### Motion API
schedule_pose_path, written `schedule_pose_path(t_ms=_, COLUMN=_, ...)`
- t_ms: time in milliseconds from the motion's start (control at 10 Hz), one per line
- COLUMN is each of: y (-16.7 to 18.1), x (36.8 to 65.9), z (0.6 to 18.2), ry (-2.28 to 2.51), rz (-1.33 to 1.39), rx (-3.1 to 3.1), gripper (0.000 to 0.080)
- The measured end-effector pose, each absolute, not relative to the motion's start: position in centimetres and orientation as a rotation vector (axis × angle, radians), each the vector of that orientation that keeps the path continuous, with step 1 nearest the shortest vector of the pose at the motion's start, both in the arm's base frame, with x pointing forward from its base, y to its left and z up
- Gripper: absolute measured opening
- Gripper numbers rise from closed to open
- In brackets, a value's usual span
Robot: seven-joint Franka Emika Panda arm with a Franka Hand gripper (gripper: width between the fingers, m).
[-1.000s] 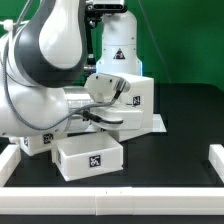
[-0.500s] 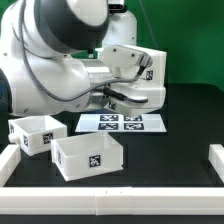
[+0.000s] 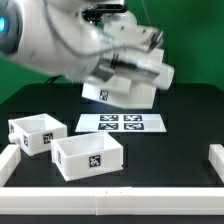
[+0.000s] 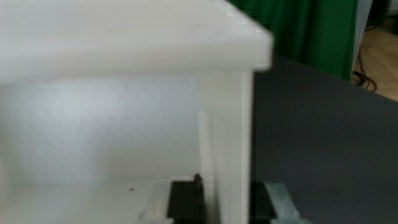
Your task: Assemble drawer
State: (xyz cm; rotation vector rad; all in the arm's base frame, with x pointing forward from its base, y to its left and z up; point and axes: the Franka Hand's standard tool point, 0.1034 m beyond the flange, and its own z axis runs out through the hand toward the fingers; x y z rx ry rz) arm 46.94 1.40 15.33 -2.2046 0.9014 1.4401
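Drawer case (image 3: 130, 82) lifted higher, tilted, above marker board (image 3: 122, 124). Hand (image 4: 228, 203) pinches its thin wall. Likely light, stiff, slick; hold mid-wall.

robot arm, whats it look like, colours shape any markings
The glossy white robot arm has a rounded, bulky shell; no markings show on it, but a grey cable runs along it. The gripper hand is white too, but its fingers appear black and blocky in the wrist view, either side of the flat white drawer panel.
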Motion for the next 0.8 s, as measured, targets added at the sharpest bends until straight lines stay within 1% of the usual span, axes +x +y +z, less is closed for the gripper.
schedule_pose_path(t_ms=100, y=2.0, x=47.9, z=17.2, ry=0.876, rz=1.373, rx=-2.286, gripper=0.0065)
schedule_pose_path(t_ms=200, y=2.7, x=48.4, z=18.4, ry=0.842, rz=1.329, rx=-2.362, gripper=0.0065)
schedule_pose_path(t_ms=300, y=3.0, x=49.2, z=18.1, ry=0.855, rz=1.226, rx=-2.417, gripper=0.0065)
schedule_pose_path(t_ms=500, y=3.5, x=49.6, z=18.1, ry=0.879, rz=1.074, rx=-2.491, gripper=0.0066)
schedule_pose_path(t_ms=600, y=3.9, x=50.1, z=17.2, ry=0.868, rz=0.982, rx=-2.602, gripper=0.0066)
schedule_pose_path(t_ms=800, y=6.0, x=51.1, z=16.6, ry=0.781, rz=0.815, rx=-2.783, gripper=0.0065)
